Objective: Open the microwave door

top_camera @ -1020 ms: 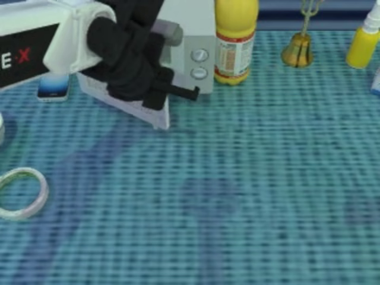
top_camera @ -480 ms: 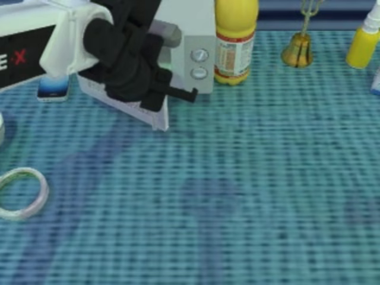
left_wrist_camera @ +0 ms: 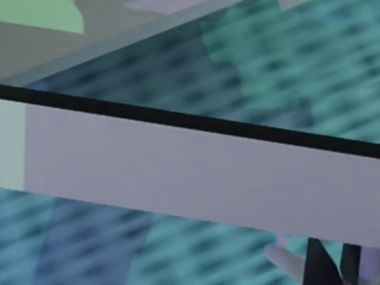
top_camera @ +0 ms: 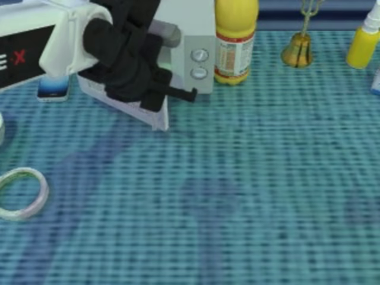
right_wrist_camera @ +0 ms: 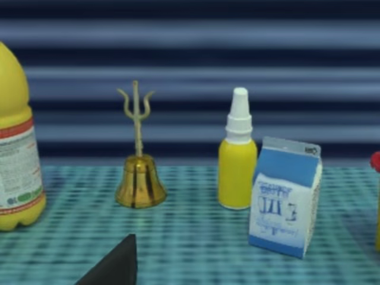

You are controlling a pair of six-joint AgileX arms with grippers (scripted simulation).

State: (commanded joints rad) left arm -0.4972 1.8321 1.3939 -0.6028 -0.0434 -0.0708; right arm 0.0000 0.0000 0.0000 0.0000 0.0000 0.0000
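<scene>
The white-grey microwave [top_camera: 191,24] stands at the table's back left, its two silver knobs [top_camera: 199,64] facing forward. The microwave door [top_camera: 149,115] is swung out at an angle, and a strip of pale green interior [top_camera: 179,64] shows beside the knob panel. My left gripper [top_camera: 177,93] sits over the door's free end, shut on the door's handle. In the left wrist view the door's edge [left_wrist_camera: 196,172] runs across, with the two dark fingers [left_wrist_camera: 314,264] close together beneath it. My right gripper [right_wrist_camera: 122,264] is out of the top view and shows only as a dark wedge in its own wrist view.
A yellow bottle [top_camera: 236,38] stands right beside the microwave. A brass bell [top_camera: 298,48] and a yellow dropper bottle [top_camera: 363,38] line the back right, with a blue milk carton [right_wrist_camera: 285,196] near them. A phone [top_camera: 53,86] and a tape ring [top_camera: 21,193] lie at the left.
Over the last second my left gripper shifted slightly left and the door's free end came with it. In the last half second nothing visibly moved.
</scene>
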